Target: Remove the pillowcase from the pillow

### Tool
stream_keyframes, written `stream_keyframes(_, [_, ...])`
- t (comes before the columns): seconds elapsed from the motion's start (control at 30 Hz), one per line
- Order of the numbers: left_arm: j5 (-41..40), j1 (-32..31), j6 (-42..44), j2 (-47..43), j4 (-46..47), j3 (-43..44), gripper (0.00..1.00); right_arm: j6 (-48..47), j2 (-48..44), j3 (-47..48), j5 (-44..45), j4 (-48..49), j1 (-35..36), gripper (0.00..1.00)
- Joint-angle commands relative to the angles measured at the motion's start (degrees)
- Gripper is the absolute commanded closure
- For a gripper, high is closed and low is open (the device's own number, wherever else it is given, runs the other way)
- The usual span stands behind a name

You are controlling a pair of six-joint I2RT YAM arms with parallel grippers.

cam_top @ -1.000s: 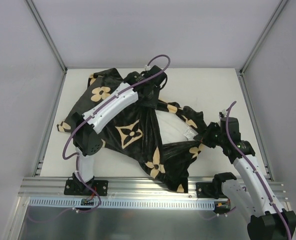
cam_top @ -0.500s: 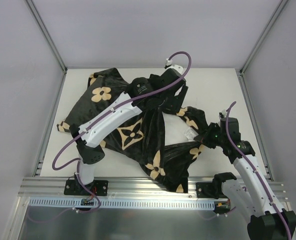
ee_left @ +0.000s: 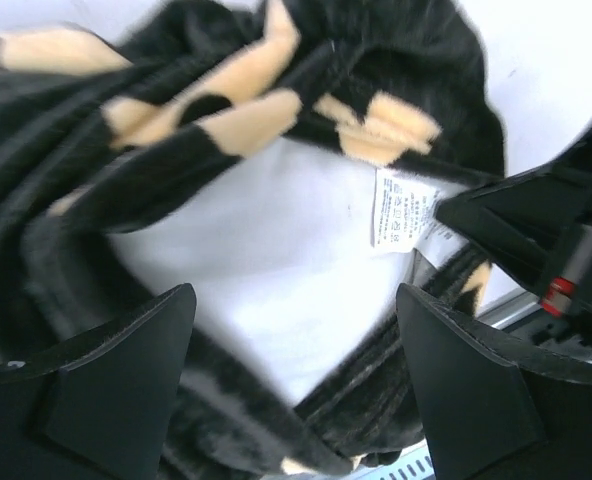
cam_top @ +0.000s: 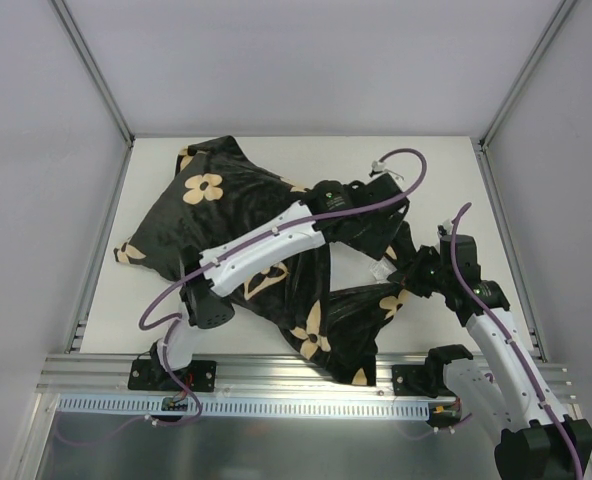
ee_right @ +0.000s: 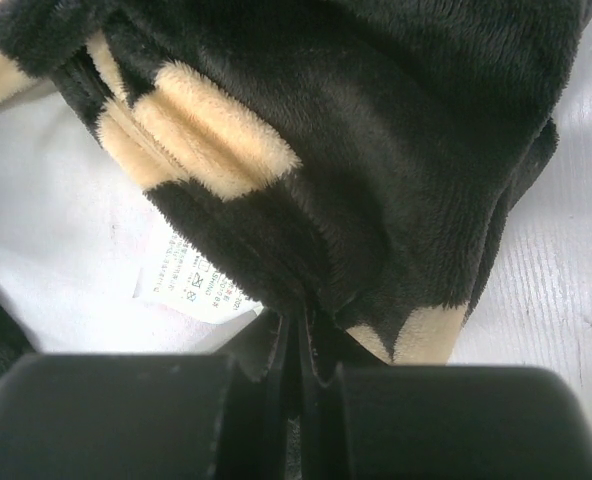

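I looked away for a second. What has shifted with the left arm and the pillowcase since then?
The left claw swung right, from the far middle of the pillowcase to its open end, and now hovers open over the exposed white pillow. The right claw stayed where it was, shut on the pillowcase's edge near the opening, and the cover's near half has not moved.

White arms (cam_top: 266, 245), purple cables (cam_top: 406, 151); left end effector (ee_left: 296, 340) and right end effector (ee_right: 298, 370) are black.

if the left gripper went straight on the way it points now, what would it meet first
Most likely the white pillow, lying bare in the pillowcase opening straight ahead of the open left gripper; depth is hard to judge.
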Motion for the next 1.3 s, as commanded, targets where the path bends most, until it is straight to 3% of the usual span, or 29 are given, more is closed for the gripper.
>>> stream_keyframes(0.0, [3.2, -0.2, -2.6, 3.5, -0.2, -1.2, 0.18, -0.9, -0.6, 0.8, 2.7, -3.4, -0.9, 0.99])
stream_keyframes(0.17, [2.6, 0.0, -4.6, 6.3, 0.0, -4.3, 0.18, -1.0, -0.6, 0.8, 2.7, -3.4, -0.9, 0.99])
stream_keyframes(0.2, [0.2, 0.2, -5.4, 7.0, -0.2, -5.9, 0.15, -1.1, -0.7, 0.8, 2.6, -3.4, -0.9, 0.99])
stream_keyframes(0.23, [-0.4, 0.5, -5.7, 7.3, -0.2, -6.8, 0.02, -1.0, -0.7, 0.9, 2.6, -3.4, -0.9, 0.99])
stream_keyframes(0.5, [-4.9, 2.7, -9.1, 11.7, 0.2, -14.5, 0.01, -1.0, -1.2, 1.1, 3.0, -3.6, -0.9, 0.99])
stream_keyframes(0.57, [-2.3, 3.0, -8.9, 14.3, 0.5, -14.5, 0.13, -0.9, -1.0, 1.2, 3.0, -3.6, -0.9, 0.99])
stream_keyframes(0.67, [2.0, 3.2, -6.6, 15.2, 0.3, -13.4, 0.94, -0.6, -1.6, 1.2, 3.3, -3.5, -0.9, 0.99])
stream_keyframes(0.7, [2.7, 3.3, -6.9, 14.0, 0.3, -14.7, 1.00, -1.0, -1.5, 1.4, 3.2, -3.5, -0.9, 0.99])
stream_keyframes(0.9, [10.0, 5.3, -9.4, -2.8, 7.8, -27.4, 1.00, -6.6, 0.6, 4.5, 3.2, -6.3, -0.9, 0.98])
stream_keyframes(1.0, [17.1, 6.4, -9.5, -7.7, 12.5, -30.2, 1.00, -8.3, 0.9, 7.5, 4.9, -8.0, -0.2, 0.85])
stream_keyframes(1.03, [18.2, 6.4, -9.5, -8.5, 13.8, -30.4, 1.00, -8.6, 0.7, 8.9, 6.3, -8.4, 0.5, 0.62])
stream_keyframes(1.13, [22.2, 6.4, -9.4, -10.3, 15.6, -30.5, 1.00, -10.8, 0.8, 11.4, 9.6, -10.0, 1.9, 0.31])
stream_keyframes(1.27, [23.9, 6.4, -10.3, -11.1, 15.9, -30.2, 1.00, -13.5, 3.2, 16.9, 12.2, -11.8, 3.6, 0.22])
